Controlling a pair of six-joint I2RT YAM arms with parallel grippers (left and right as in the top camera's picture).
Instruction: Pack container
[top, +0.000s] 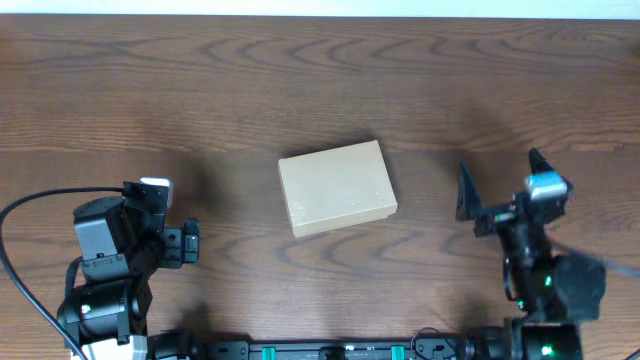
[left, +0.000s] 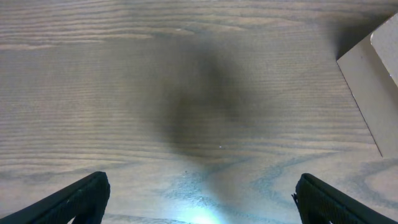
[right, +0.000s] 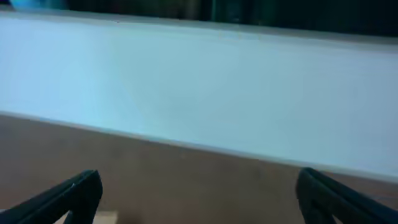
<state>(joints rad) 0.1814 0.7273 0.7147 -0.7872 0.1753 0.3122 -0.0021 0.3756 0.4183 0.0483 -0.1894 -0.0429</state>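
The container (top: 337, 186) is a small tan cardboard box lying in the middle of the wooden table with its lid shut. Its corner shows at the right edge of the left wrist view (left: 373, 81). My left gripper (top: 160, 215) is at the near left, well left of the box, open and empty over bare wood (left: 199, 199). My right gripper (top: 500, 178) is to the right of the box, open and empty, tilted up towards the table's far edge (right: 199, 196).
A black cable (top: 20, 215) loops by the left arm's base. A black rail with green clips (top: 330, 350) runs along the table's front edge. A pale wall (right: 199, 81) rises behind the far edge of the table.
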